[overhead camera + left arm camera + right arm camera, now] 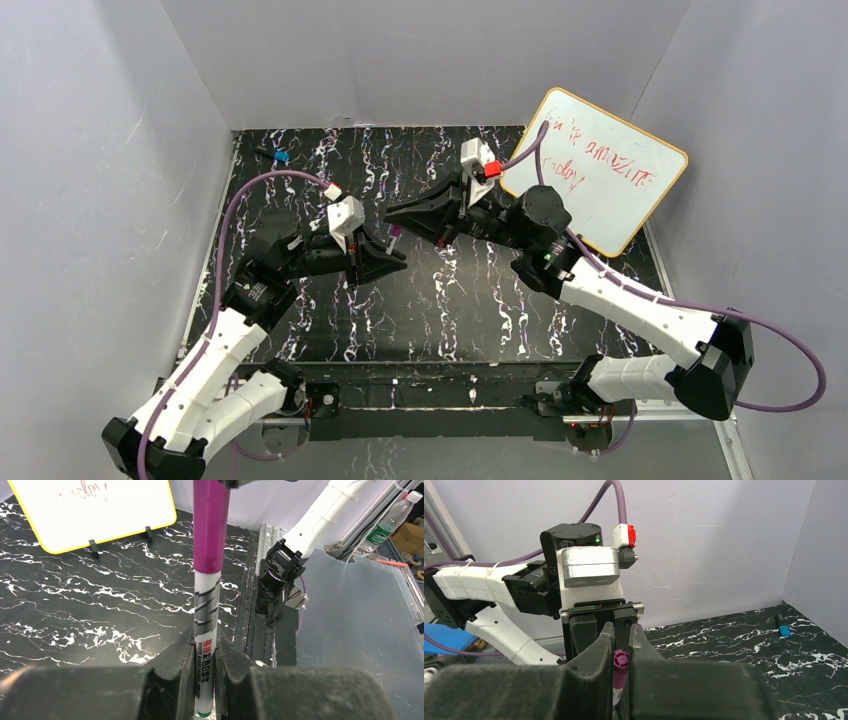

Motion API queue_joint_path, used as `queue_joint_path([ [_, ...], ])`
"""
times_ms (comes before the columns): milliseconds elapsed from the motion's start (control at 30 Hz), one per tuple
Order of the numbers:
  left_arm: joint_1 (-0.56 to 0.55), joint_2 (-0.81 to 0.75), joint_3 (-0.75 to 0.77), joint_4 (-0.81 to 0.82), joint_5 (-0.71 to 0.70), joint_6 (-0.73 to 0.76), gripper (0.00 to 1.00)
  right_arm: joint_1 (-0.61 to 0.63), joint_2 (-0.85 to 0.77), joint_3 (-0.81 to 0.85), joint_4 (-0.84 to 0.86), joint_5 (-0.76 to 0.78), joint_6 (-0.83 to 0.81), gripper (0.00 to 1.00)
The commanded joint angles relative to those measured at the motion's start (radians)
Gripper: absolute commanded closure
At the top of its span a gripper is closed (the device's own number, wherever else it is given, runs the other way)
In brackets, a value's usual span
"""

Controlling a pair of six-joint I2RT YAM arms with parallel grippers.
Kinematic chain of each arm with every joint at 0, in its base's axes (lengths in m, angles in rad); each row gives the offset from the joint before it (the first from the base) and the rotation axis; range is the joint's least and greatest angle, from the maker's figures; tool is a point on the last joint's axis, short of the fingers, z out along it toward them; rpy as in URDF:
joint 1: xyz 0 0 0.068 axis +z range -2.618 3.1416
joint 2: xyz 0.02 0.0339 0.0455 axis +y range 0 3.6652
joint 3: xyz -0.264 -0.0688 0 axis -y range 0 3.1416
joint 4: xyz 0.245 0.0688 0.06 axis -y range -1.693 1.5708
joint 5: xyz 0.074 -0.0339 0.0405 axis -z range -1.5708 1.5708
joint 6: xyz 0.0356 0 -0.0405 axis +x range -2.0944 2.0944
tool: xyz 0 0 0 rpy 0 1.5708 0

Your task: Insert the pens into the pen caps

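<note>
Gripping the white pen (206, 605) by its lower barrel with the left gripper (205, 645), jaws clamped tight on either side. Standing upright in the left wrist view, printed barrel below, purple cap (211, 525) seated over the upper end. Seen from the right wrist, squeezing that cap's end between the dark fingers of the right gripper (621, 632), closed on it. Viewed from above, meeting tip to tip over the black marbled table (480, 300), near its centre. Leaning at the back right, a yellow-framed whiteboard (600, 170); lying far back left, a blue-capped marker (280, 156).
</note>
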Motion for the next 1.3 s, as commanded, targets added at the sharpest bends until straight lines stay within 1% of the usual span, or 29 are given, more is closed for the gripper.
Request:
queue_joint_path([
  [0, 0.007, -0.016, 0.11, 0.233, -0.046, -0.027, 1.0, 0.059, 0.044, -0.057, -0.347, -0.095, -0.03, 0.99],
  [33, 0.007, -0.014, 0.091, 0.233, -0.037, -0.037, 1.0, 0.059, 0.034, -0.047, -0.353, -0.049, -0.037, 0.99],
  [100, 0.007, -0.017, 0.032, 0.236, -0.028, -0.062, 1.0, 0.058, -0.016, -0.047, -0.339, 0.096, -0.041, 0.99],
  [167, 0.007, -0.037, -0.051, 0.251, -0.03, -0.096, 1.0, 0.058, -0.086, -0.076, -0.271, 0.263, -0.047, 0.99],
  [200, 0.007, -0.052, -0.091, 0.242, -0.04, -0.101, 1.0, 0.057, -0.118, -0.085, -0.241, 0.338, -0.058, 0.93],
  [233, 0.007, -0.07, -0.13, 0.228, -0.056, -0.1, 1.0, 0.056, -0.142, -0.088, -0.223, 0.395, -0.081, 0.71],
  [267, 0.007, -0.089, -0.164, 0.214, -0.071, -0.097, 1.0, 0.056, -0.16, -0.083, -0.215, 0.434, -0.106, 0.45],
  [300, 0.007, -0.103, -0.19, 0.195, -0.086, -0.094, 1.0, 0.057, -0.17, -0.073, -0.218, 0.48, -0.125, 0.24],
  [333, 0.007, -0.114, -0.212, 0.176, -0.099, -0.089, 1.0, 0.055, -0.174, -0.058, -0.229, 0.504, -0.145, 0.05],
  [367, 0.007, -0.121, -0.225, 0.158, -0.11, -0.083, 1.0, 0.055, -0.178, -0.045, -0.243, 0.52, -0.161, 0.02],
  [533, 0.007, -0.09, -0.249, 0.062, -0.154, -0.025, 1.0, 0.054, -0.228, -0.077, -0.215, 0.559, -0.183, 0.01],
  [600, 0.007, -0.06, -0.248, 0.012, -0.234, 0.006, 1.0, 0.054, -0.252, -0.099, -0.202, 0.576, -0.182, 0.01],
  [667, 0.007, -0.014, -0.237, -0.058, -0.365, 0.016, 1.0, 0.054, -0.282, -0.126, -0.193, 0.592, -0.181, 0.01],
  [800, 0.007, 0.142, -0.148, -0.161, -0.612, 0.026, 1.0, 0.054, -0.343, -0.176, -0.187, 0.615, -0.183, 0.01],
  [833, 0.007, 0.191, -0.109, -0.193, -0.689, 0.029, 1.0, 0.054, -0.358, -0.189, -0.19, 0.62, -0.186, 0.01],
  [1000, 0.005, 0.465, 0.112, -0.338, -0.965, 0.043, 1.0, 0.054, -0.444, -0.254, -0.213, 0.627, -0.171, 0.01],
  [1067, 0.004, 0.542, 0.158, -0.352, -1.025, 0.034, 1.0, 0.054, -0.481, -0.275, -0.232, 0.621, -0.16, 0.01],
  [1100, 0.004, 0.57, 0.171, -0.344, -1.032, 0.028, 1.0, 0.054, -0.5, -0.29, -0.243, 0.619, -0.158, 0.01],
  [1167, 0.001, 0.621, 0.181, -0.314, -1.035, 0.021, 1.0, 0.054, -0.544, -0.307, -0.27, 0.619, -0.153, 0.01],
  [1267, 0.0, 0.705, 0.205, -0.316, -1.112, 0.012, 1.0, 0.053, -0.605, -0.331, -0.31, 0.633, -0.151, 0.01],
])
